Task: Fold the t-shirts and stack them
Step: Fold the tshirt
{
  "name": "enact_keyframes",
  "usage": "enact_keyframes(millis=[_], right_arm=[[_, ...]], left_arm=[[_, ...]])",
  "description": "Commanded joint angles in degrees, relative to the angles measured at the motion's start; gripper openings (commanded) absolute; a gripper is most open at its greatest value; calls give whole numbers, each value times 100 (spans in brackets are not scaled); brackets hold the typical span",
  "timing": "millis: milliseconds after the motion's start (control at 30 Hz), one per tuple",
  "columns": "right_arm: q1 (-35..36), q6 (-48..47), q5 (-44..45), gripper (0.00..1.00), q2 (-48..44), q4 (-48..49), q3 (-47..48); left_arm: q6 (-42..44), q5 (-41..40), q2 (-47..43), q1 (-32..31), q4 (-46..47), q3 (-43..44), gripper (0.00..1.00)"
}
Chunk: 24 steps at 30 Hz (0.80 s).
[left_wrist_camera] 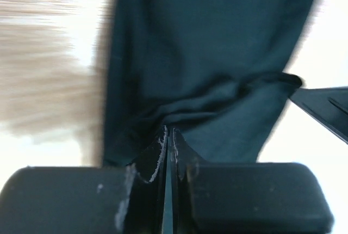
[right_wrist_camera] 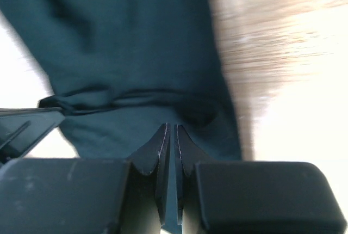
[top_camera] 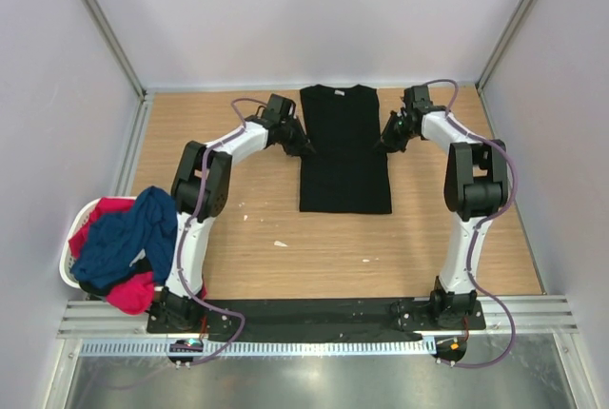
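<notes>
The black t-shirt (top_camera: pixel 344 157) lies in the middle of the table as a long narrow rectangle, collar at the far end. My left gripper (top_camera: pixel 306 147) is at its left edge, shut on a pinch of the cloth (left_wrist_camera: pixel 206 54), as the left wrist view (left_wrist_camera: pixel 169 130) shows. My right gripper (top_camera: pixel 384 141) is at the right edge, shut on the cloth (right_wrist_camera: pixel 125 43), as the right wrist view (right_wrist_camera: pixel 172 127) shows. Both wrist views are motion-blurred. The navy blue t-shirt (top_camera: pixel 124 233) and the red-pink t-shirt (top_camera: pixel 133 293) lie heaped at the left. No starburst mark shows.
A white laundry basket (top_camera: pixel 68 271) holding the two heaped shirts stands at the table's left edge beside the left arm's base. Grey walls enclose the wooden table (top_camera: pixel 285 266) on three sides. A few small white scraps lie on the wood near the middle.
</notes>
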Motion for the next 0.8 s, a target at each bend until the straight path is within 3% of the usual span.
enact_keyframes(millis=[0,433,467,567,600,633,700,733,767], right_arm=[[-12,-16,317,13,151,16,152],[-12,-235,889,13,345,-54,213],[-12,-262,854,13,275,-141,379],[-12,-393,705,18,82,-467,617],[-12,-463,600,25,-102,-580,696],[-21,-499,599,25,-225,-643,714],[-21,-578,590,49,-576,-887,662],[-12,-639,599,73,-674,-1028,609],[-21,-657,738,83,-779,-1143,400]], left_arm=[[69,1,89,109,235,76,4],[447,-17,336,197,104,173,1],[552,-26,266,197,51,190,2],[754,-26,-50,197,-187,313,24],[807,9,-138,197,-292,340,45],[834,9,-261,197,-293,383,52],[887,36,-665,205,-433,375,62],[870,27,-788,197,-512,323,63],[835,-8,-929,197,-547,244,64]])
